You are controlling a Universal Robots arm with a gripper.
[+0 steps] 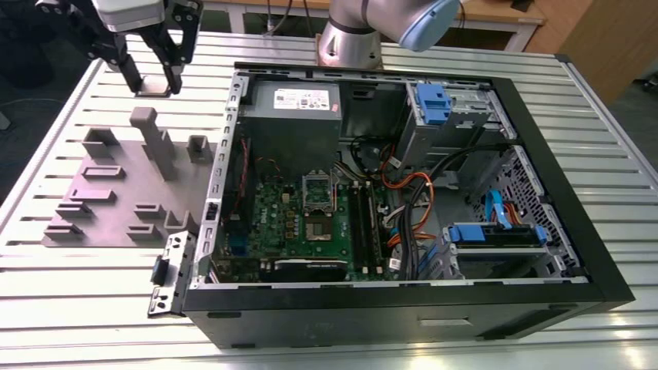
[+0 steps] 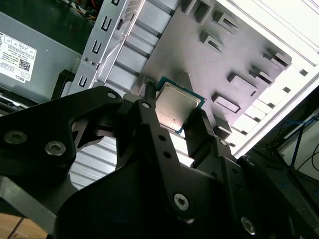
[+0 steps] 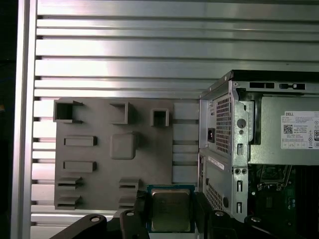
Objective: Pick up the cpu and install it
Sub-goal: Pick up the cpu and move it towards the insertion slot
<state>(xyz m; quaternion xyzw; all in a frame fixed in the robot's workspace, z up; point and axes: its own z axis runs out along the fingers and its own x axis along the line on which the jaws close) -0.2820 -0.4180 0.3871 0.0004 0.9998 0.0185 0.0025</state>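
CPU (image 3: 169, 209) pinched by two opposite edges between the gripper (image 1: 154, 83) fingers, which are closed onto it, silver lid facing both wrist views. It hangs above the desk (image 1: 82, 308) by the grey fixture plate (image 1: 113, 193), outside the case (image 1: 411, 308). In the exterior view the motherboard (image 1: 298, 223) sits at about four o'clock from the gripper. My read: carry it level, with a steady grip and no twist.

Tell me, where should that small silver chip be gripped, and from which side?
By two opposite thin edges, pinched from either side. The cpu is flat and square, so its straight rims offer parallel faces and the shiny top stays untouched. In both wrist views the gripper holds it just so.
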